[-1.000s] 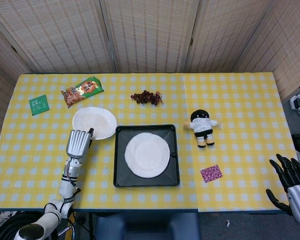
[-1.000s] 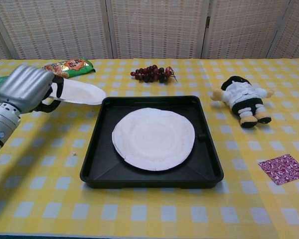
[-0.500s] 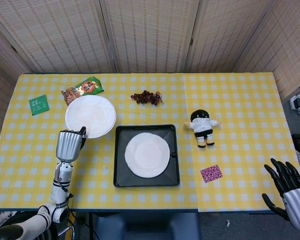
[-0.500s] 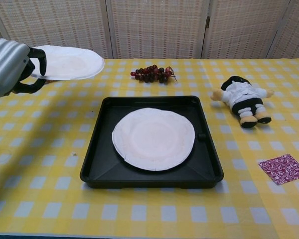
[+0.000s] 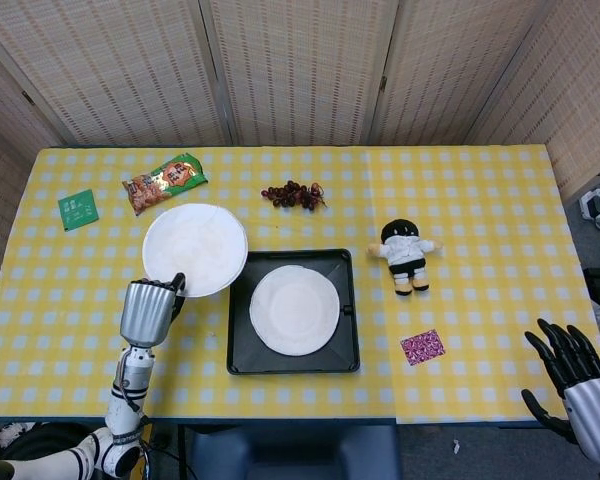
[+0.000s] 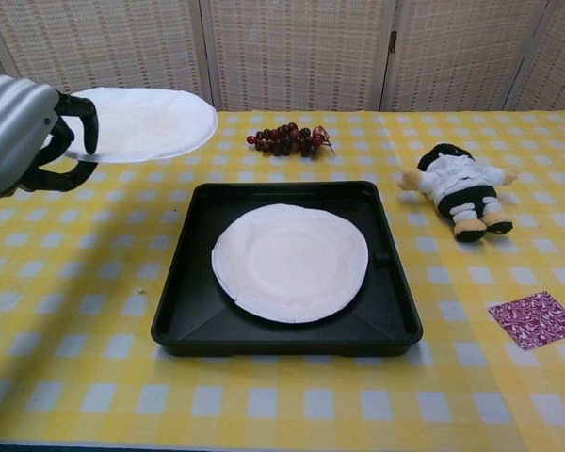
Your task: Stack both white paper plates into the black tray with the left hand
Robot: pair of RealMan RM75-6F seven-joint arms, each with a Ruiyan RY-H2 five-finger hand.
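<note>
The left robot hand (image 6: 19, 132) holds a white paper plate (image 6: 137, 122) by its edge, up in the air beside the black tray (image 6: 287, 330). A second white plate (image 6: 290, 262) lies flat inside the tray. On the far right, the right robot hand (image 5: 570, 365) holds nothing, fingers spread, off the tabletop (image 5: 480, 190).

Matt paper, glossy plastic, checked cloth
Two matt white paper plates (image 5: 195, 249) (image 5: 295, 309); smooth black plastic tray (image 5: 240, 340); brushed-metal left hand (image 5: 147, 311); crinkly glossy snack bag (image 5: 164, 182); cloth-covered table (image 5: 480, 200).
</note>
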